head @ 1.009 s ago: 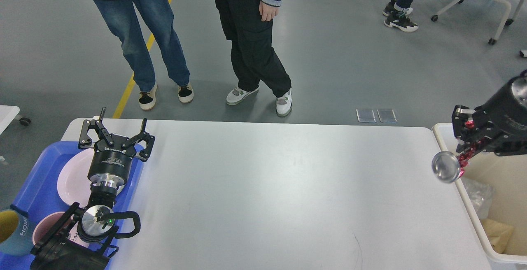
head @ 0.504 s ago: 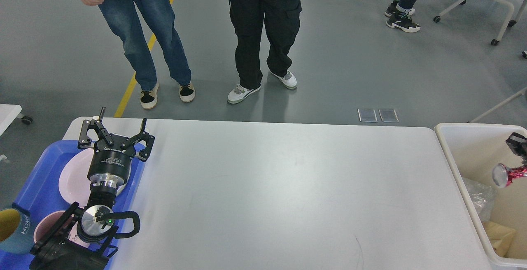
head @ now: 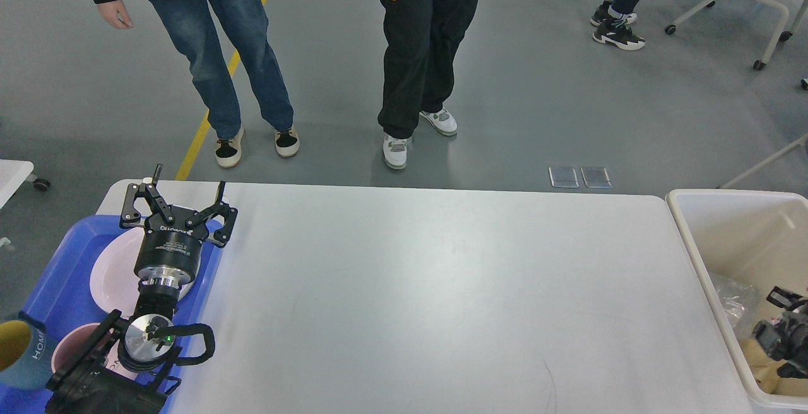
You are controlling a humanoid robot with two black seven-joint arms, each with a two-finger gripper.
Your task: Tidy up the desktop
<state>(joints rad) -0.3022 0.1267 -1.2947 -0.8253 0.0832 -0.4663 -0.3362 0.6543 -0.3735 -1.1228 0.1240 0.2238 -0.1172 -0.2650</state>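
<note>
Your right claw (head: 783, 332) shows only partly at the frame edge inside the bin (head: 694, 256), fingers indistinguishable.

A lab or workshop hall is showing here: grey floor (head: 536, 86) carrying a yellow line (head: 208, 117), onlookers (head: 214, 54) standing around, a wheeled chair (head: 751, 4) waiting nearby.

Tray (head: 44, 288) on desktop (head: 429, 300) left end, plate (head: 113, 275) and cups in tray, bin (head: 713, 231) beside desktop right edge, two people standing behind desktop
</note>
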